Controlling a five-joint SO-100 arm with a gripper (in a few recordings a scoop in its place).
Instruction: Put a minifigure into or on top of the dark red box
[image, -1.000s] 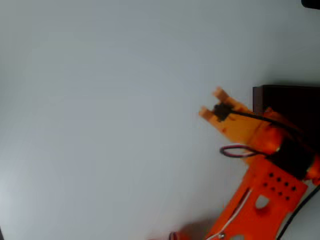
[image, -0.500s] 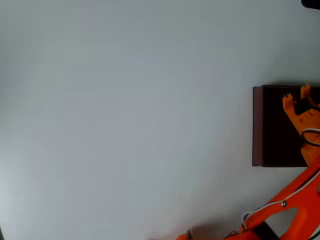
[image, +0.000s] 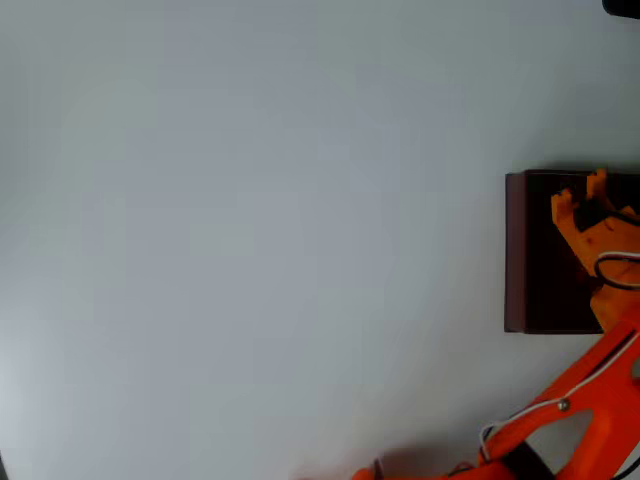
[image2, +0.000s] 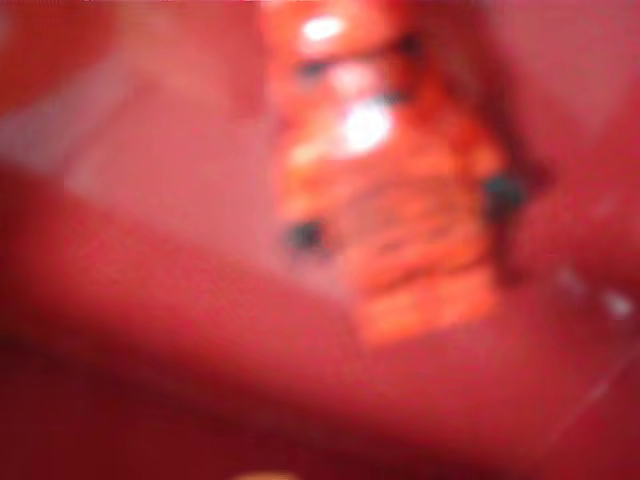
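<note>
The dark red box (image: 516, 250) lies at the right edge of the overhead view, its dark inside partly cut off by the frame. My orange gripper (image: 580, 192) hangs over the box's far half, inside its outline, with the arm (image: 590, 400) coming up from the bottom right. Two orange tips show a small gap between them, but what lies in that gap is hidden. The wrist view is a close red blur with one orange finger (image2: 390, 170) across it. The minifigure cannot be made out in either view.
A wide bare pale grey table (image: 250, 240) stretches left of the box. A white cable (image: 520, 425) runs along the arm. A small dark object (image: 622, 6) sits at the top right corner.
The gripper swung right from the open table beside the box to over the box, then edged slightly left within it. The box has not moved.
</note>
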